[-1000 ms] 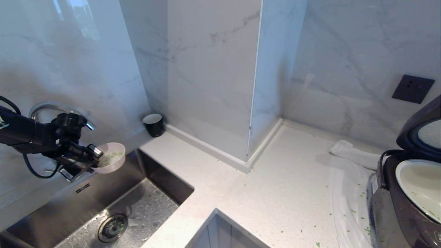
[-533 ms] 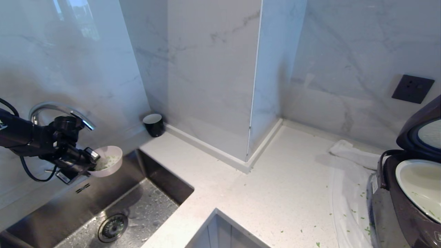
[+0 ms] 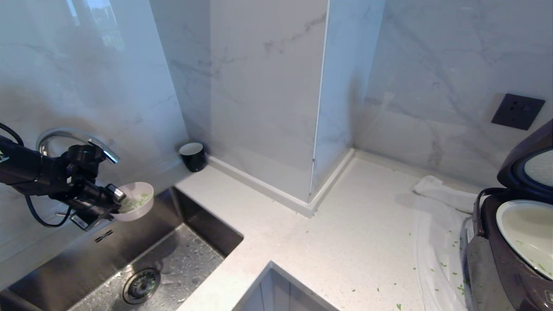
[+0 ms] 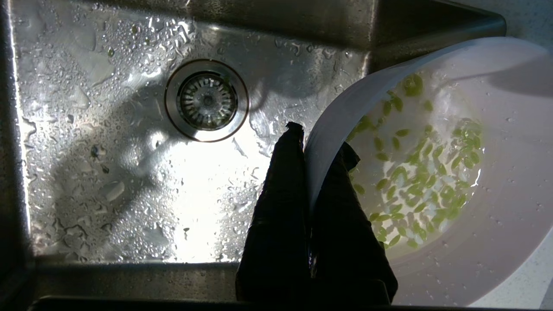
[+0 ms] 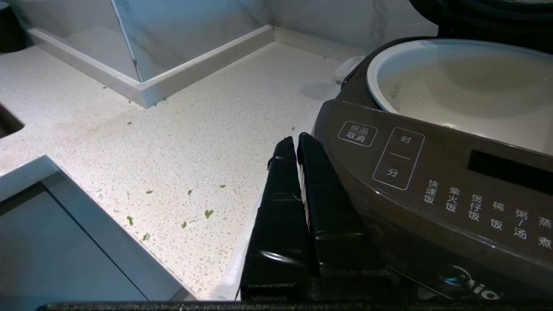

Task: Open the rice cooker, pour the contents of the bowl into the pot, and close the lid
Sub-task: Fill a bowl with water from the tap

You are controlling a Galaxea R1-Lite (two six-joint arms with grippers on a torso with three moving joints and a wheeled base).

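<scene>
My left gripper [image 3: 113, 199] is shut on the rim of the pale pink bowl [image 3: 137, 202] and holds it in the air over the sink, at the far left. In the left wrist view the left gripper [image 4: 317, 144] has one finger inside the bowl [image 4: 484, 259] and one outside. The green contents [image 4: 425, 181] lie in water in the bowl. The rice cooker [image 3: 497, 268] stands at the far right with its lid [image 3: 529, 166] raised and the cream pot [image 3: 525, 233] exposed. My right gripper [image 5: 293, 140] is shut on nothing beside the rice cooker [image 5: 432, 181], below the pot [image 5: 458, 82].
The wet steel sink [image 3: 142, 259] with its drain [image 3: 141, 286] lies under the bowl, and a tap [image 3: 73, 138] curves above the left arm. A black cup [image 3: 192, 156] stands in the corner. A white sheet [image 3: 436, 242] lies under the cooker. Green bits [image 5: 190, 214] dot the counter.
The left gripper and the bowl have shifted slightly left and down over the sink, then held still. The right arm has not moved.
</scene>
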